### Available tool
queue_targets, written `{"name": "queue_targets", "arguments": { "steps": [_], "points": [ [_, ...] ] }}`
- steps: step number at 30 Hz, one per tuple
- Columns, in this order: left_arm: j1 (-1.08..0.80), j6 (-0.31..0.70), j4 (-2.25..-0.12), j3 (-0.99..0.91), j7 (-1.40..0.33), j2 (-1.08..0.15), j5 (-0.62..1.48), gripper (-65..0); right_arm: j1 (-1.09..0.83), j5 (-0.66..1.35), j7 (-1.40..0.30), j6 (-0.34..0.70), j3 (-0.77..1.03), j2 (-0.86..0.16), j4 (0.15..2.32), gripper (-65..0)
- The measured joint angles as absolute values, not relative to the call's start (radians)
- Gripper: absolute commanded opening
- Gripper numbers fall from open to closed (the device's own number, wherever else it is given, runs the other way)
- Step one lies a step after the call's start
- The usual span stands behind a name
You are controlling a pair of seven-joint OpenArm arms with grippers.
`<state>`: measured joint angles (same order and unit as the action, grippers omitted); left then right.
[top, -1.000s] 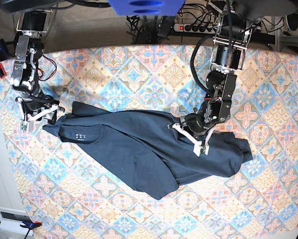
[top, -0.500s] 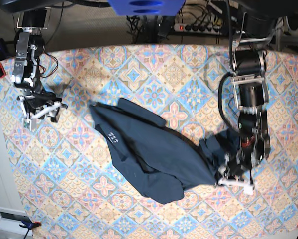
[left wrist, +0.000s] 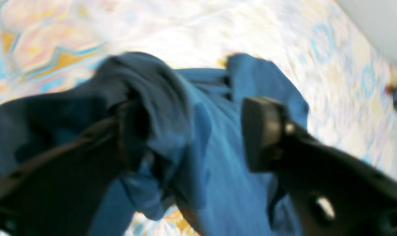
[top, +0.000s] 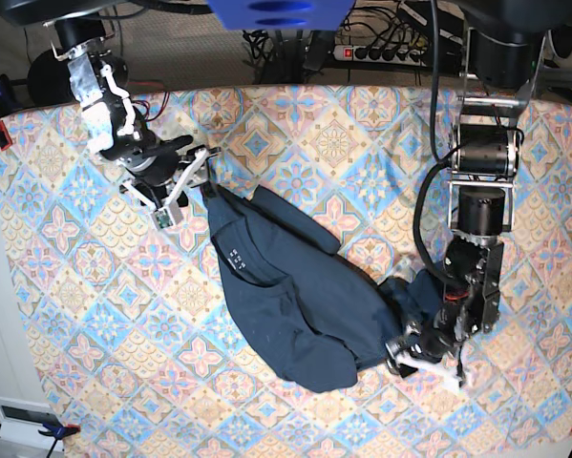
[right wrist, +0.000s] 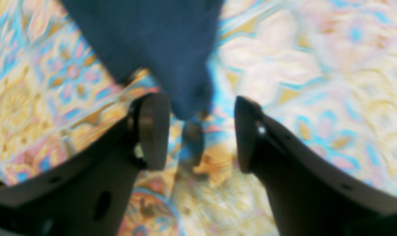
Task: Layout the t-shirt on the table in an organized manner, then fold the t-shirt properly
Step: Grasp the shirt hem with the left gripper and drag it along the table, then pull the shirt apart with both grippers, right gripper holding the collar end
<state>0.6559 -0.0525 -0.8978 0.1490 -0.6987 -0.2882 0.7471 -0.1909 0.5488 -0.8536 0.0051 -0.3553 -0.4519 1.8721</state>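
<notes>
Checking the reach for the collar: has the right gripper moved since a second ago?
Yes. The right gripper swung from the table's left edge inward, to the t-shirt.

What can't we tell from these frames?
- Left wrist view: motion blur; cloth of the t-shirt drapes over one finger of the left gripper, so contact there is unclear.
- Right wrist view: blurred; whether the shirt tip touches the right gripper is unclear.
- Base view: neck label print too small to read; shirt's underside hidden by its own folds; table edges cut off.
</notes>
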Motion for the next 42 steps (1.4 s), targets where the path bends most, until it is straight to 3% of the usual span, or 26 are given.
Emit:
{"name": "queue_targets", "arguments": {
  "steps": [6,12,23,33,42],
  "points": [
    [0.445,-0.059,-1.231,0.162,-0.807,-0.363,0.737,-16.5,-0.189,0.423,-0.851,0.002,-0.362,-0.447,1.871,-29.3],
    [0.284,-0.056,-1.399,0.159,-0.817,-0.403,0.741,-16.5,-0.186,0.214,-0.853,0.001,-0.394,-0.453,1.870,-29.2],
    [0.146,-0.056,-1.411,0.031,-0.815,-0.403,0.739,-16.5,-0.109,-0.015,-0.851,0.014,-0.655,-0.452,1.886,-29.3],
    [0.135,-0.055,-1.412,0.035,-0.818,-0.399,0.742,-16.6,-0.018,-0.022,-0.844,0.014,-0.675,-0.369,1.857,-29.3],
    [0.136,-0.056,-1.412,0.036,-0.819,-0.397,0.742,-16.6,-0.015,-0.024,-0.849,0.014,-0.672,-0.377,1.742,-29.3]
  ]
}}
